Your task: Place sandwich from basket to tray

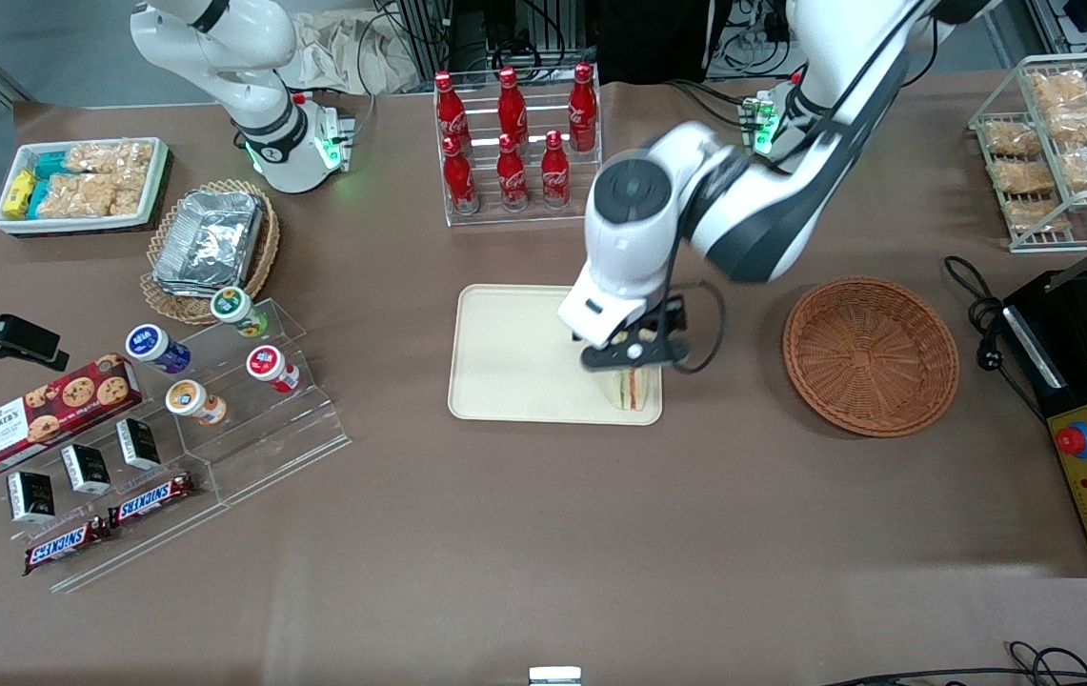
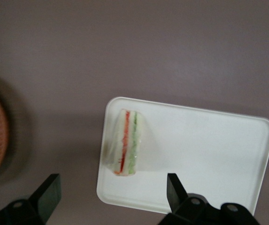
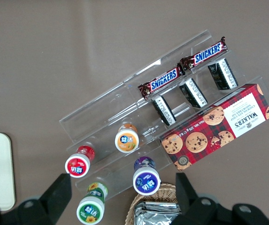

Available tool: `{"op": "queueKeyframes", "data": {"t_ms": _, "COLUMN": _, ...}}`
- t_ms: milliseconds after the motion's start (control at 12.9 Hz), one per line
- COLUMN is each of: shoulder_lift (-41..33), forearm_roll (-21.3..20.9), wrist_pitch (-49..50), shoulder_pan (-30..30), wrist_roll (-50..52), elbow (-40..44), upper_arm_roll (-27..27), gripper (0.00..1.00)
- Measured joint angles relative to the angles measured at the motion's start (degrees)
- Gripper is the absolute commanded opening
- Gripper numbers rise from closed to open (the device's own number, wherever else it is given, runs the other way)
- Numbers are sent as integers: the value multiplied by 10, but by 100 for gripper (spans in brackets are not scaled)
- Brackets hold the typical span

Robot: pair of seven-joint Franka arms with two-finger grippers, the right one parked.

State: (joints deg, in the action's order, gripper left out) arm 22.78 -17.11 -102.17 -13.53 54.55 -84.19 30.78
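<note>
Writing: Walker's on the red cookie box (image 1: 50,413); Snickers on two bars (image 1: 153,498).
Sandwich (image 2: 126,142): on the tray (image 2: 204,154), at its corner nearest the basket (image 1: 871,354), which lies at 3 o'clock of the tray in the front view.
Gripper (image 1: 635,365): directly above the sandwich, fingers (image 2: 177,188) spread, touching nothing.
Surface: brown table (image 1: 543,534).

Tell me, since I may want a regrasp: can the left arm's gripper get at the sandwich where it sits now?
Probably yes. The gripper hangs open right above the sandwich, which stands on edge at the tray's corner, with nothing else on the tray crowding it.
</note>
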Motion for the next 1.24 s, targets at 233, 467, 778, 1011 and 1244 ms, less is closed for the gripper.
{"op": "queueKeyframes", "data": {"t_ms": 233, "shoulder_lift": -75, "forearm_roll": 26, "wrist_pitch": 45, "shoulder_pan": 57, "wrist_roll": 15, "elbow": 19, "upper_arm_roll": -10, "gripper": 100}}
{"op": "queueKeyframes", "data": {"t_ms": 467, "shoulder_lift": -133, "forearm_roll": 37, "wrist_pitch": 80, "shoulder_pan": 97, "wrist_roll": -16, "elbow": 19, "upper_arm_roll": -51, "gripper": 100}}
{"op": "queueKeyframes", "data": {"t_ms": 778, "shoulder_lift": -190, "forearm_roll": 83, "wrist_pitch": 134, "shoulder_pan": 79, "wrist_roll": -252, "elbow": 2, "upper_arm_roll": -185, "gripper": 100}}
{"op": "queueKeyframes", "data": {"t_ms": 1011, "shoulder_lift": -222, "forearm_roll": 131, "wrist_pitch": 159, "shoulder_pan": 80, "wrist_roll": -473, "elbow": -11, "upper_arm_roll": -300, "gripper": 100}}
{"op": "queueKeyframes", "data": {"t_ms": 1244, "shoulder_lift": -225, "forearm_roll": 156, "wrist_pitch": 161, "shoulder_pan": 85, "wrist_roll": -543, "elbow": -14, "upper_arm_roll": -328, "gripper": 100}}
